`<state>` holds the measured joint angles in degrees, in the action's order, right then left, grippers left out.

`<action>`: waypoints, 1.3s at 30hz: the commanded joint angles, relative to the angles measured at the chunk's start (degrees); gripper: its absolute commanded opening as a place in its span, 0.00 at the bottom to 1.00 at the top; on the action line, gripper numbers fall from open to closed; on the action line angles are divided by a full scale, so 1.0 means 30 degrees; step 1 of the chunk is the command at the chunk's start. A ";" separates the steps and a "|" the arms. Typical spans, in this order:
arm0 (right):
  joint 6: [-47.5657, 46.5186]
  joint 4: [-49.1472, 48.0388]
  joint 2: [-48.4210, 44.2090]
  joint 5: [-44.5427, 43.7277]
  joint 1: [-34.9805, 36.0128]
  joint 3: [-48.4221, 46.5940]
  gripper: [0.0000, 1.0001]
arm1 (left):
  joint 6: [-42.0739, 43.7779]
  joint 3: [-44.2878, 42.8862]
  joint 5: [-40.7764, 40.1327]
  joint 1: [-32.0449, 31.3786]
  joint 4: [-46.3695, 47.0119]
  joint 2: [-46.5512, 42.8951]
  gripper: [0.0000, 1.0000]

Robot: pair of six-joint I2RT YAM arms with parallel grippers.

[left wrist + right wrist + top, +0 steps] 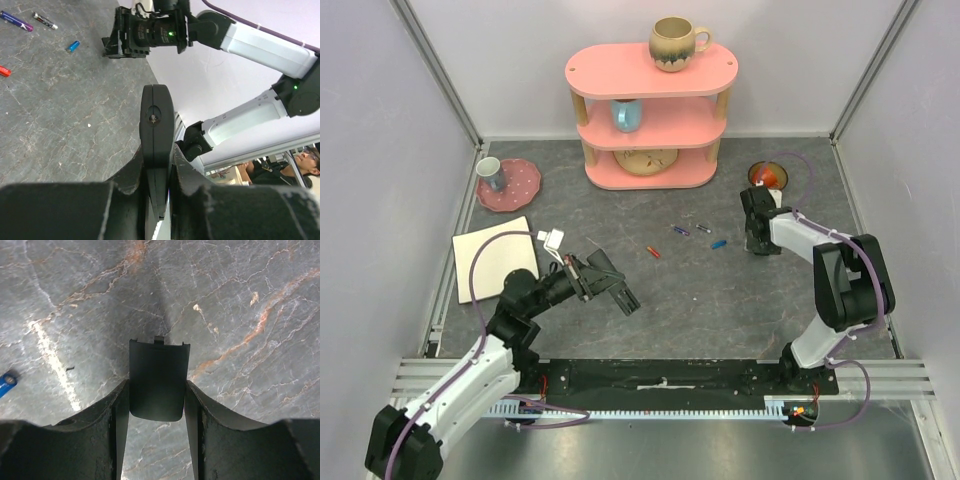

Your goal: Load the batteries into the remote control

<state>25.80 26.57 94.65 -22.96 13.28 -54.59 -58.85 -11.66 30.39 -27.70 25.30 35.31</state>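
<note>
Left gripper (592, 279): clenched on the remote (616, 288), gripping it around the middle; the remote's long axis runs across the jaws, from back left to front right, and it appears to be lifted clear of the surface. Right gripper (757, 238): clamped on a small black cover (159, 382), held low over bare table at the right. Red battery (653, 251), purple battery (680, 230), grey battery (703, 228), blue battery (718, 243): loose on the table, apart from one another, strung in a rough line between the two grippers. Red lies nearest the remote, to its right and a little farther back; blue lies nearest the right gripper, just to its left. Neither gripper is free. Judgement: the right arm is the nearer one for picking, blue first, but it would have to put the cover down beforehand.
</note>
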 commanded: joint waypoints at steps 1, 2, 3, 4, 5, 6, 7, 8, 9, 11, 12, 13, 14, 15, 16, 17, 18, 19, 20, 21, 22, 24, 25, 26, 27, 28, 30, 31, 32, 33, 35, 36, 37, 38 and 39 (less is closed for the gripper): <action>-0.0572 -0.0828 0.1141 -0.0141 -0.0499 -0.0964 0.52 | -0.0422 0.0545 0.0475 0.0065 -0.0259 -0.1104 0.02; -0.0573 -0.0886 0.1348 0.0093 -0.0645 -0.0993 0.53 | -0.0451 0.0605 0.0446 0.0065 -0.0317 -0.1251 0.02; -0.0544 -0.0974 0.1495 0.0356 -0.0966 -0.0965 0.53 | -0.0423 0.0664 0.0474 0.0065 -0.0347 -0.1484 0.02; -0.0399 -0.1004 0.1612 0.0765 -0.1114 -0.0935 0.54 | -0.0480 0.0780 0.0504 0.0065 -0.0347 -0.1545 0.02; -0.0311 -0.1149 0.1759 0.1001 -0.1231 -0.0906 0.54 | -0.0481 0.0810 0.0562 0.0065 -0.0347 -0.1603 0.02; -0.0281 -0.1238 0.1789 0.1206 -0.1407 -0.0790 0.56 | -0.0481 0.0869 0.0650 0.0036 -0.0376 -0.1720 0.02; -0.0251 -0.1239 0.1789 0.1411 -0.1466 -0.0759 0.58 | -0.0481 0.0898 0.0622 0.0064 -0.0376 -0.1750 0.02; -0.0164 -0.1239 0.1818 0.1413 -0.1467 -0.0730 0.61 | -0.0510 0.0928 0.0650 0.0065 -0.0405 -0.1808 0.02; -0.0076 -0.1210 0.1790 0.1442 -0.1525 -0.0672 0.72 | -0.0510 0.0957 0.0622 0.0036 -0.0435 -0.1838 0.02; 0.0158 -0.1151 0.1499 0.1501 -0.1526 -0.0584 0.82 | -0.0481 0.0957 0.0563 0.0036 -0.0435 -0.1897 0.02; 0.0246 -0.1180 0.1351 0.1530 -0.1526 -0.0467 0.85 | -0.0481 0.0928 0.0563 0.0064 -0.0493 -0.1868 0.02; 0.0363 -0.1151 0.0886 0.1531 -0.1526 -0.0408 0.87 | -0.0452 0.0928 0.0534 0.0065 -0.0523 -0.1897 0.02; 0.0567 -0.1122 0.0562 0.1618 -0.1497 -0.0321 0.91 | -0.0423 0.0899 0.0475 0.0065 -0.0581 -0.1868 0.02; 0.0627 -0.1121 0.0153 0.1705 -0.1496 -0.0262 0.91 | -0.0393 0.0870 0.0446 0.0065 -0.0698 -0.1868 0.02; 0.0744 -0.1092 -0.0808 0.1764 -0.1438 -0.0232 0.92 | -0.0364 0.0840 0.0329 0.0065 -0.0844 -0.1926 0.02; 0.0832 -0.1121 -0.1340 0.1910 -0.1148 -0.0145 0.93 | -0.0364 0.0840 0.0154 0.0036 -0.0932 -0.1955 0.02; 0.0862 -0.1121 -0.1838 0.1911 -0.0855 -0.0144 0.93 | -0.0335 0.0811 0.0066 0.0064 -0.1194 -0.1956 0.02; 0.0775 -0.1121 -0.2772 0.1911 -0.0475 -0.0144 0.93 | -0.0364 0.0782 -0.0051 0.0065 -0.1313 -0.1956 0.02; 0.0629 -0.1121 -0.3245 0.1679 0.0573 -0.0115 0.92 | -0.0393 0.0781 -0.0314 0.0065 -0.1401 -0.1927 0.02; 0.0541 -0.1121 -0.4033 0.1358 0.1193 -0.0057 0.92 | -0.0480 0.0839 -0.0461 0.0065 -0.1460 -0.1955 0.02; 0.0453 -0.1121 -0.4418 0.1065 0.1895 -0.0027 0.91 | -0.0626 0.0898 -0.0579 0.0065 -0.1344 -0.1956 0.02; 0.0218 -0.1297 -0.5382 -0.0164 0.4004 0.0440 0.88 | -0.0774 0.1220 -0.0931 0.0065 -0.1081 -0.1985 0.02; 0.0247 -0.1413 -0.5678 -0.0807 0.5230 0.0848 0.87 | -0.0919 0.1366 -0.1222 0.0065 -0.0819 -0.2043 0.02; 0.0334 -0.1472 -0.5913 -0.1277 0.5764 0.1142 0.87 | -0.0949 0.1628 -0.1311 0.0065 -0.0700 -0.2159 0.03; 0.0538 -0.1763 -0.6351 -0.2210 0.6204 0.1435 0.87 | -0.1066 0.1747 -0.1428 0.0065 -0.0641 -0.2248 0.05; 0.0743 -0.1969 -0.6587 -0.2538 0.6934 0.2105 0.86 | -0.1125 0.1835 -0.1633 0.0065 -0.0582 -0.2335 0.06; 0.1153 -0.2553 -0.7288 -0.2485 0.7408 0.2841 0.86 | -0.1038 0.1924 -0.1605 0.0065 -0.0611 -0.2483 0.02; 0.1184 -0.3398 -0.7583 -0.2251 0.7845 0.3627 0.86 | -0.0951 0.1895 -0.1547 0.0036 -0.0640 -0.2454 0.02; 0.1184 -0.3870 -0.7847 -0.1930 0.8081 0.3983 0.86 | -0.0892 0.1808 -0.1547 0.0064 -0.0872 -0.2483 0.02; 0.1184 -0.4745 -0.8168 -0.1317 0.8258 0.4248 0.87 | -0.0804 0.1778 -0.1547 0.0065 -0.0933 -0.2541 0.02; 0.0980 -0.5367 -0.8288 -0.1136 0.9018 0.4719 0.88 | -0.0687 0.1661 -0.1576 0.0065 -0.1339 -0.2716 0.02; 0.0776 -0.5543 -0.8115 -0.1135 0.9282 0.4690 0.89 | -0.0251 0.1515 -0.1605 0.0065 -0.1662 -0.2862 0.02; 0.0310 -0.5545 -0.7852 -0.1310 0.9923 0.4458 0.90 | 0.0014 0.1166 -0.1605 0.0065 -0.2014 -0.2951 0.02; 0.0074 -0.5487 -0.7617 -0.1514 1.0248 0.4282 0.91 | 0.0307 0.1017 -0.1576 0.0065 -0.2858 -0.3010 0.02; -0.0161 -0.5400 -0.6948 -0.1835 1.0629 0.4106 0.92 | 0.0774 0.0871 -0.1634 0.0036 -0.3157 -0.3213 0.02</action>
<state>27.70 16.01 71.72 -25.87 41.17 -40.27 -60.29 -6.02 26.09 -27.70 19.53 27.22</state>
